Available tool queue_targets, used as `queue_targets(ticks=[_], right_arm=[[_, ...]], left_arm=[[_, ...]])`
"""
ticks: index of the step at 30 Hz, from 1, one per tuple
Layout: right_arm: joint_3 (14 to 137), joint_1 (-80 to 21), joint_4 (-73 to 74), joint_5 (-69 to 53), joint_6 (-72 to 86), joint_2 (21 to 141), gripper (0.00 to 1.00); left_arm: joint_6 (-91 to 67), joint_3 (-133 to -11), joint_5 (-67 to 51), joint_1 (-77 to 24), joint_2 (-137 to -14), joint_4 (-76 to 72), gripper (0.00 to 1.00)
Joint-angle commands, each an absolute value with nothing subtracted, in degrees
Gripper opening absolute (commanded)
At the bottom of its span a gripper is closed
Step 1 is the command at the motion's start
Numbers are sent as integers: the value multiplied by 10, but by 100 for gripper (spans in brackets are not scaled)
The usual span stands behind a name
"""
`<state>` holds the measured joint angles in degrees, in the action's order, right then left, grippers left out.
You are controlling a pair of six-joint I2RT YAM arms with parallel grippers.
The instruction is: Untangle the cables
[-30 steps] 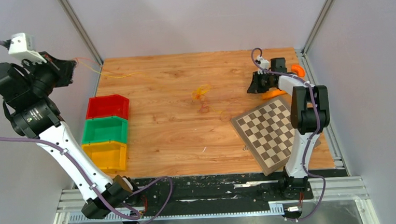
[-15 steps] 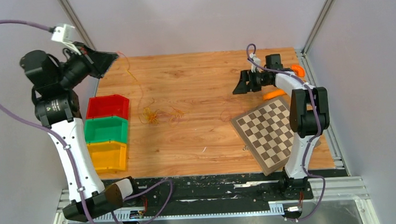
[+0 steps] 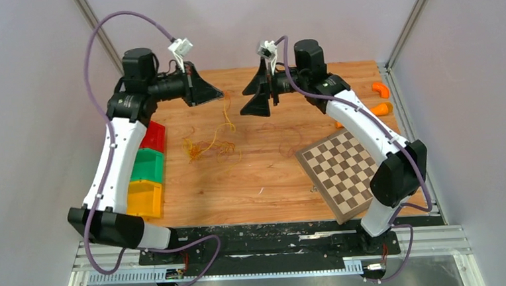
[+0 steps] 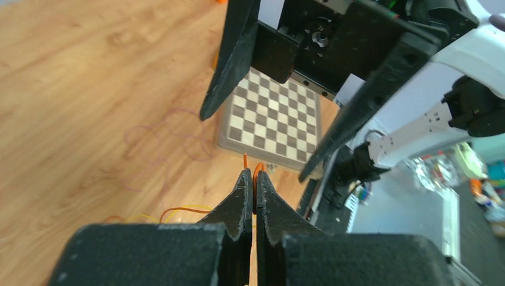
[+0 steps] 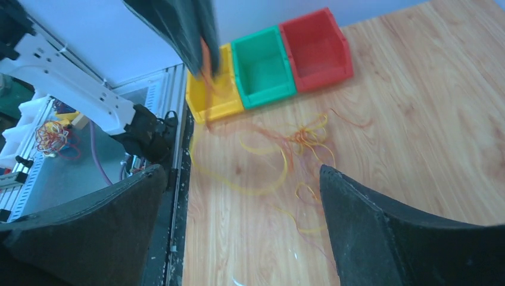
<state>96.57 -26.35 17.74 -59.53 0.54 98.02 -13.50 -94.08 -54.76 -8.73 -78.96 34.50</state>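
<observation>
Orange strand (image 4: 256, 169) is clamped in the shut left claw (image 3: 219, 94), the tangle of cables (image 3: 204, 148) lies on the bench (image 3: 272, 181) near the red bin (image 3: 152, 137), and the right claw (image 3: 247, 98), spread wide, should next take that strand.

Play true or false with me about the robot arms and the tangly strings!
1. The left gripper is pinched shut on a thin orange cable. True.
2. The right gripper is squeezed shut. False: its jaws stand wide open and hold nothing.
3. The chessboard lies on the left by the bins. False: it lies on the right side of the table, near the right arm.
4. The tangle of cables lies on the table between the bins and the chessboard. True.
5. The green bin sits between the red bin and the yellow bin. True.
</observation>
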Motion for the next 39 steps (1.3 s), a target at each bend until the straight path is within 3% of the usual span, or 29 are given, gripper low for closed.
queue_targets(ticks=[1,4,6,11,12,13,14,17,20,22,27,33,39], right_arm=[[951,-293,63,-574,64,979,100],[943,-310,21,-561,79,989,100],[948,-320,14,-561,89,1002,92],[941,-323,11,-567,115,1013,30],[939,-324,11,-573,120,1010,13],[937,-324,9,-577,127,1007,2],[935,-323,6,-580,135,1002,0],[926,-316,-14,-574,162,982,0],[917,-299,-29,-554,194,964,0],[917,-286,-34,-547,217,963,0],[914,-274,-45,-542,247,966,0],[920,-270,-50,-542,260,970,0],[924,-268,-51,-546,265,969,0]], left_arm=[[-130,-964,-608,-121,-832,360,0],[-152,-969,-617,-133,-854,345,0],[-174,-971,-626,-136,-866,328,0],[-167,-1004,-627,-134,-877,338,0],[-163,-1011,-622,-130,-873,335,3],[-164,-1015,-620,-126,-870,329,12],[-174,-1014,-619,-114,-865,312,17],[-204,-1000,-610,-67,-849,278,62],[-163,-935,-597,11,-794,264,86],[-51,-869,-585,36,-748,304,93],[224,-713,-576,39,-653,413,97],[356,-594,-563,-14,-610,434,96],[404,-559,-526,-68,-659,393,91]])
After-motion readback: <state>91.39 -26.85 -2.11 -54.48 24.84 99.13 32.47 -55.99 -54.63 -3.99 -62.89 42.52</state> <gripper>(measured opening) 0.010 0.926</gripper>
